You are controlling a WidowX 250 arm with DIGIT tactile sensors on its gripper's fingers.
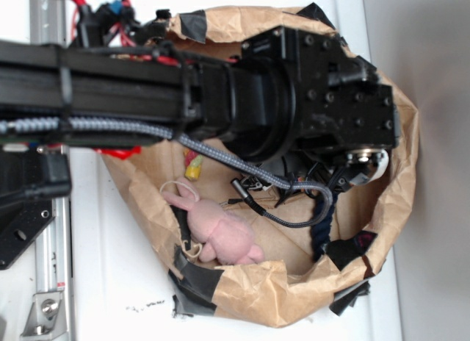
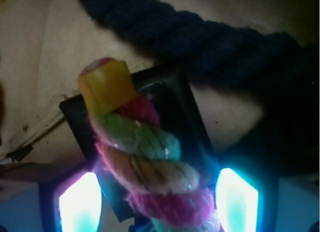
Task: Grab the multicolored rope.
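The thick twisted rope of red, yellow & light green strands (image 2: 150, 157), capped by a yellow end, is seen in the wrist view lying across a black pad, between the two glowing fingers (image 2: 80, 204) of the pincer (image 2: 159, 202). Whether the pincer is clamped on it cannot be told; the strands seem not squeezed. The rope lies inside the crumpled brown paper bag (image 1: 257, 297), w/ the plain dark navy rope (image 2: 200, 39) just beside. Step judged: closing on the rope. Next: a firm squeeze, then a straight lift clear of the navy rope.

Multicolored rope (image 2: 150, 157) between pincer (image 2: 157, 192) fingers, seemingly above the other rope (image 2: 200, 39)
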